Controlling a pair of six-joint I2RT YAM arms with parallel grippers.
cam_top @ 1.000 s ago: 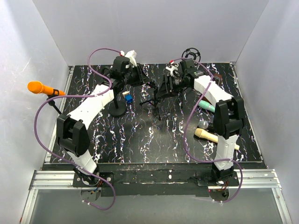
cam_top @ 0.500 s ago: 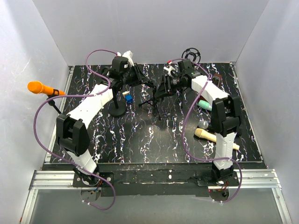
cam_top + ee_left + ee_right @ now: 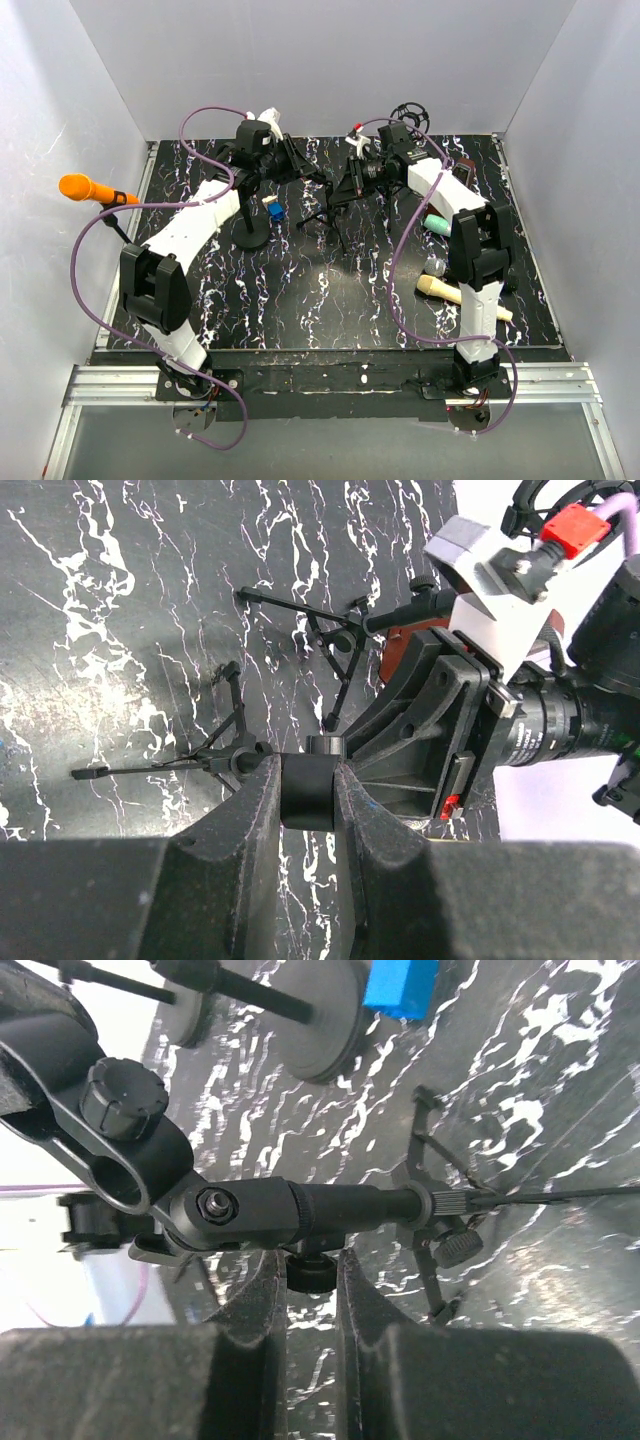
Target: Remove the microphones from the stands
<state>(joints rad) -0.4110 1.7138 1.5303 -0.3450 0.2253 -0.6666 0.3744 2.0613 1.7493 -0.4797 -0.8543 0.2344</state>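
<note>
Over the bench, somewhat back from the middle, the left gripper [image 3: 308, 778] is clenched on the stand's [image 3: 340, 665] black tube [image 3: 308, 798]. The right gripper [image 3: 312, 1260] grasps its knob [image 3: 312, 1274].

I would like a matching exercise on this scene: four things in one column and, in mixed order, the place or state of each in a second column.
Things
1. orange microphone
2. blue block
3. cream microphone
4. left hand

Places or states
A. lying beside the right arm
B. closed on a black part of the stand
C. high up at the left edge of the table
D. next to the round black base

Pairs: 1-C, 2-D, 3-A, 4-B
</note>
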